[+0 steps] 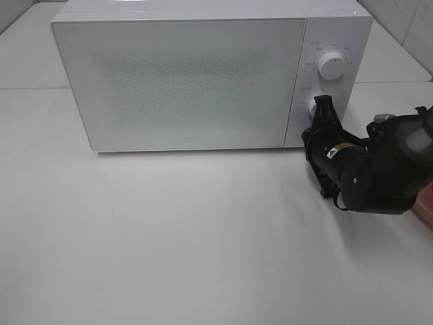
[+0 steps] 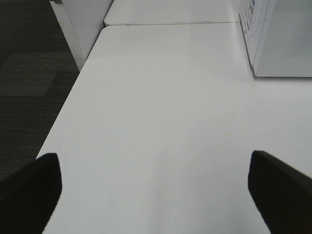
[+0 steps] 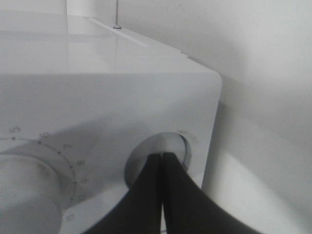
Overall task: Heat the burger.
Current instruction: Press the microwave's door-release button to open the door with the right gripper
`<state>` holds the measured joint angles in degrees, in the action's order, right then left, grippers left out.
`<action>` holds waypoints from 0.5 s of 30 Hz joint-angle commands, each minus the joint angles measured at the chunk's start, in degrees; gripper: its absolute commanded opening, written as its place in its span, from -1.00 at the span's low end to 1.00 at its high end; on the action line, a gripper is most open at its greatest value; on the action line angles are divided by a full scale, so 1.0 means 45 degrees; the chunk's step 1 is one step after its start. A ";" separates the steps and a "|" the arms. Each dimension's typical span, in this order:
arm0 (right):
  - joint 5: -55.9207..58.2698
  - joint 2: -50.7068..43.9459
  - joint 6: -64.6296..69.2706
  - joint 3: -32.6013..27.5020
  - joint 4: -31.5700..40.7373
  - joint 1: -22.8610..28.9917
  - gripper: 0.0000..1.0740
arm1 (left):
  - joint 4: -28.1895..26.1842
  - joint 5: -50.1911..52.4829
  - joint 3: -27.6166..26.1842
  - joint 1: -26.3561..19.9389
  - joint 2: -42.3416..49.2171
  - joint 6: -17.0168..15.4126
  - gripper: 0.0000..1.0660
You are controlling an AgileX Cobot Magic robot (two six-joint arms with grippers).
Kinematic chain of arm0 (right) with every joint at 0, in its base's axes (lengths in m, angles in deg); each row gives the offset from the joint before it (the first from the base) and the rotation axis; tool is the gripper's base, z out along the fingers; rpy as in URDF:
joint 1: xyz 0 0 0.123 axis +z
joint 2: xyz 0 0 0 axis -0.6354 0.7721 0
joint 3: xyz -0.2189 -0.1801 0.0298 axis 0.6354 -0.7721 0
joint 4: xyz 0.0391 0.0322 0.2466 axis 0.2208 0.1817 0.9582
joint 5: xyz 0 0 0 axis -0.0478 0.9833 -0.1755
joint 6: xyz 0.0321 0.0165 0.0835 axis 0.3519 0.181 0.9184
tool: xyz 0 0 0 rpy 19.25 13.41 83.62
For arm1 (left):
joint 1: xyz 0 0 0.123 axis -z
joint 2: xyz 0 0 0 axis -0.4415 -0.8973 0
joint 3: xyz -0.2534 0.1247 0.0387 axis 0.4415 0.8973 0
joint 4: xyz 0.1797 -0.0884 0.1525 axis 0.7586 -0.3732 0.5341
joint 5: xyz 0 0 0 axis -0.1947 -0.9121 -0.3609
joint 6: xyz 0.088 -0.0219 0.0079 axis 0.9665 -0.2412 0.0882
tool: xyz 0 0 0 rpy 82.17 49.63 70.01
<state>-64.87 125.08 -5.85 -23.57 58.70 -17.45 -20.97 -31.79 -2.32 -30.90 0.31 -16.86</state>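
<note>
The burger is out of view. A white microwave [image 1: 183, 81] stands at the back of the table with its door closed. My right gripper [image 1: 323, 103] is shut, its tips at the lower knob [image 1: 313, 107] on the control panel. In the right wrist view the two dark fingers [image 3: 146, 195] lie pressed together, and the gripper's [image 3: 162, 157] tips meet the lower knob [image 3: 175, 146]. My left gripper [image 2: 156, 195] shows only in the left wrist view. It hangs open over bare table with nothing between its fingers.
The upper knob [image 1: 332, 64] sits above the lower one on the panel. A pink plate [image 1: 425, 206] peeks in at the right edge behind the right arm. The left wrist view shows the table's edge [image 2: 63, 122], dark floor beyond it, and the microwave's side [image 2: 287, 39].
</note>
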 commanded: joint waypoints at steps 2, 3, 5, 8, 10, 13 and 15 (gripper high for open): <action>-0.0802 0.0064 -0.0204 0.0357 -0.0013 -0.0115 -1.00 | 0.0000 0.0089 0.0025 0.0076 0.0076 -0.0051 0.83; -0.0802 0.0064 -0.0204 0.0357 -0.0013 -0.0115 -1.00 | 0.0000 0.0089 0.0025 0.0076 0.0076 -0.0051 0.83; -0.0968 0.0064 -0.0204 0.0535 -0.0038 -0.0115 -1.00 | 0.0000 0.0089 0.0025 0.0076 0.0076 -0.0051 0.83; -0.1082 0.0064 -0.0204 0.0713 -0.0013 -0.0115 -1.00 | 0.0000 0.0089 0.0025 0.0076 0.0076 -0.0051 0.83; -0.1082 0.0064 -0.0216 0.0777 0.0025 -0.0115 -1.00 | 0.0000 0.0089 0.0025 0.0076 0.0076 -0.0051 0.83; -0.1082 0.0064 -0.0267 0.0777 0.0115 -0.0115 -1.00 | 0.0000 0.0089 0.0025 0.0076 0.0076 -0.0051 0.83; -0.1146 0.0064 -0.0267 0.0789 0.0102 -0.0153 -1.00 | 0.0000 0.0089 0.0025 0.0076 0.0076 -0.0051 0.83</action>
<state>-64.75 125.48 -5.96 -22.60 59.85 -17.34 -20.97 -31.79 -2.32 -30.90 0.31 -16.86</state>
